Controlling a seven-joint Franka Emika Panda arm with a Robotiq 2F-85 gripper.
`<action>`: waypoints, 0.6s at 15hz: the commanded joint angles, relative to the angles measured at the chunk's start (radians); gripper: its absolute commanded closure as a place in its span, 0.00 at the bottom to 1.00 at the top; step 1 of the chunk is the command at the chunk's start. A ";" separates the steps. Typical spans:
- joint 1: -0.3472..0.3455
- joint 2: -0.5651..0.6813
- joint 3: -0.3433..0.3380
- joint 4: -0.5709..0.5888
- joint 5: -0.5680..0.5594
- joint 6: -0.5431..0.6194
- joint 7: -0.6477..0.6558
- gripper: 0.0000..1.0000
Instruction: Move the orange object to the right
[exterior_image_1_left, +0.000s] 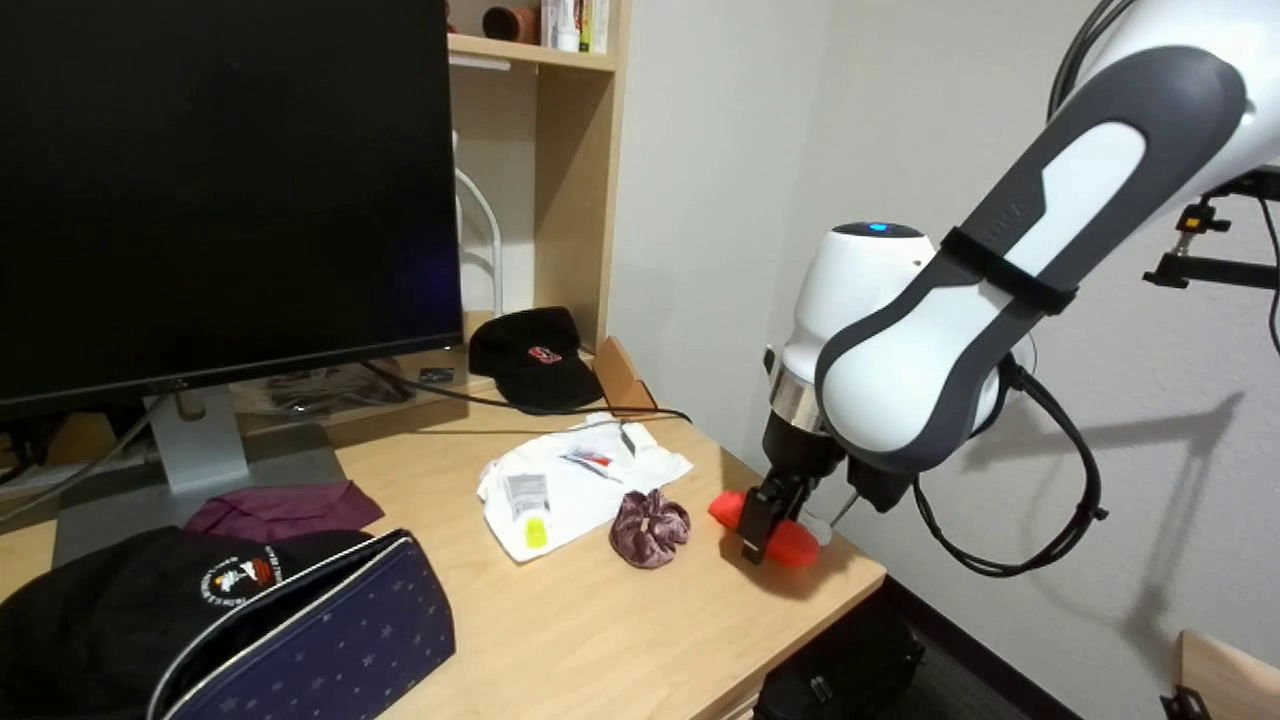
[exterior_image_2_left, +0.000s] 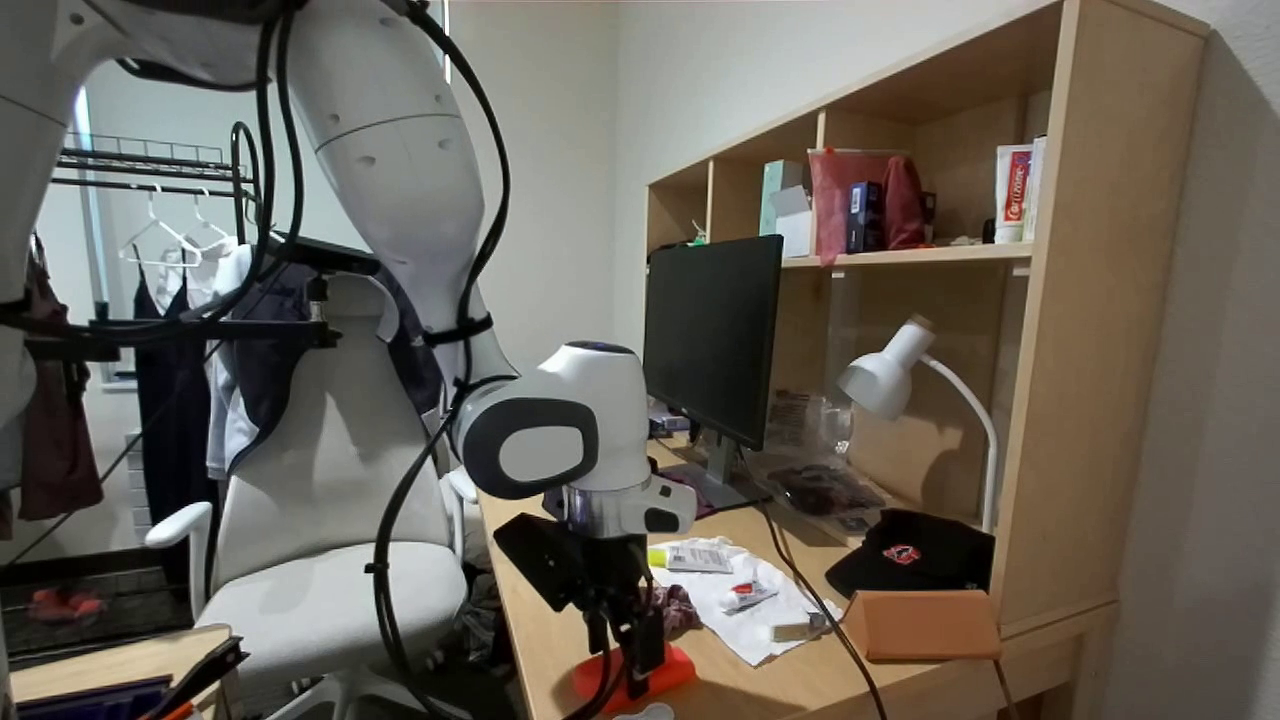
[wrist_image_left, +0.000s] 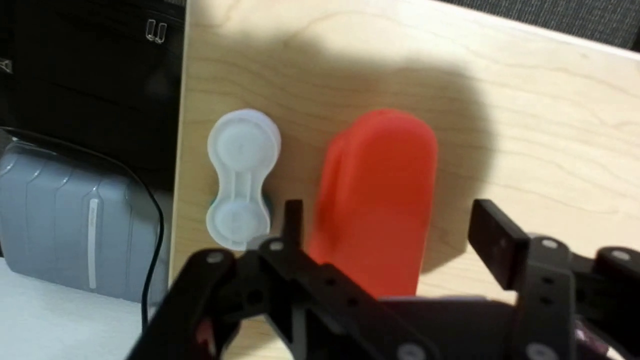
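The orange object (wrist_image_left: 382, 200) lies on the desk (exterior_image_1_left: 560, 630), near its corner, and the gripper (wrist_image_left: 395, 230) is placed low over it. The gripper is released: its two fingers (wrist_image_left: 500, 245) are spread wide, one at each side of the object. In the wrist view, a clear gap is seen before one finger (at the other, which is nearer to the white case (wrist_image_left: 242, 175), one cannot tell if it touches). This case lies beside the object, close to the desk's edge. The purple scrunchie (exterior_image_1_left: 650, 548) rests near, but apart from the object.
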 joint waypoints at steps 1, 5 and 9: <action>-0.033 0.026 0.028 0.007 0.025 0.037 -0.051 0.46; -0.044 0.036 0.038 0.006 0.024 0.042 -0.055 0.73; -0.043 0.007 0.032 -0.011 0.016 0.036 -0.045 0.81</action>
